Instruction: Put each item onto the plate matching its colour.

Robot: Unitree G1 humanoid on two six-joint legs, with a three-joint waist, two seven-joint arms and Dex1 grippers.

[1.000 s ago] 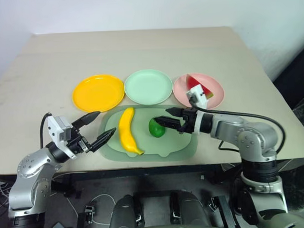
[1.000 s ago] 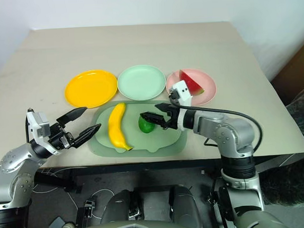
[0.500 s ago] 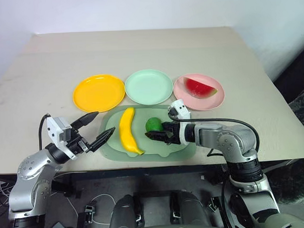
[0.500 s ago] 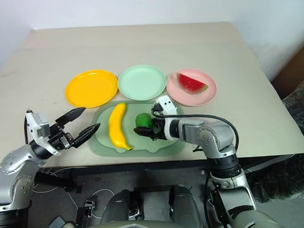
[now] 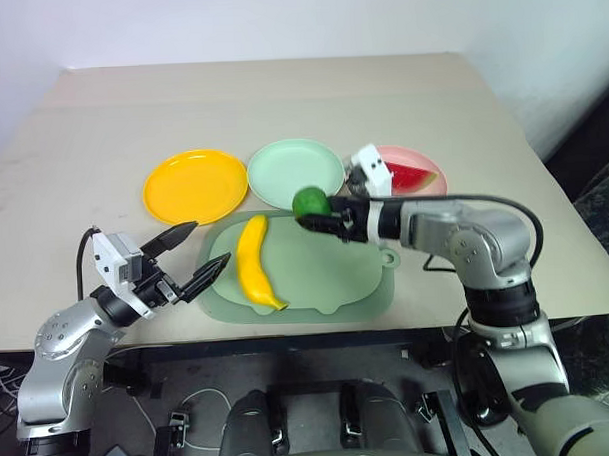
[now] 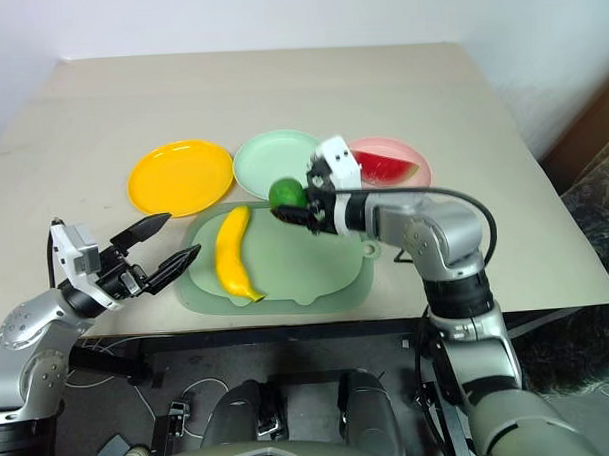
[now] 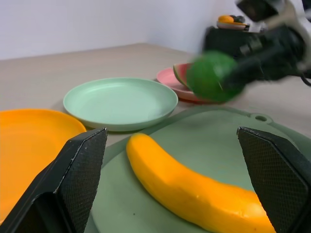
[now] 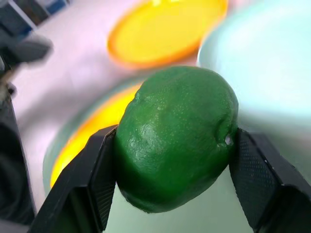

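My right gripper (image 5: 317, 216) is shut on the small round green fruit (image 5: 309, 202), which hangs above the far edge of the tray, just in front of the mint green plate (image 5: 295, 172). Both pads press the fruit (image 8: 176, 137) from the sides in the right wrist view. The yellow banana (image 5: 254, 262) lies on the tray. The watermelon wedge (image 5: 411, 174) rests on the pink plate (image 5: 426, 185). The yellow-orange plate (image 5: 196, 185) holds nothing. My left gripper (image 5: 198, 255) hangs open just left of the tray, pointing at the banana (image 7: 192, 189).
The big pale-green tray (image 5: 331, 277) lies near the table's front edge, in front of the three plates. Bare tan tabletop (image 5: 280, 99) stretches behind the plates to the wall.
My right gripper closed on the green fruit on the tray, then lifted it up and away toward the mint green plate. The left arm stayed put.
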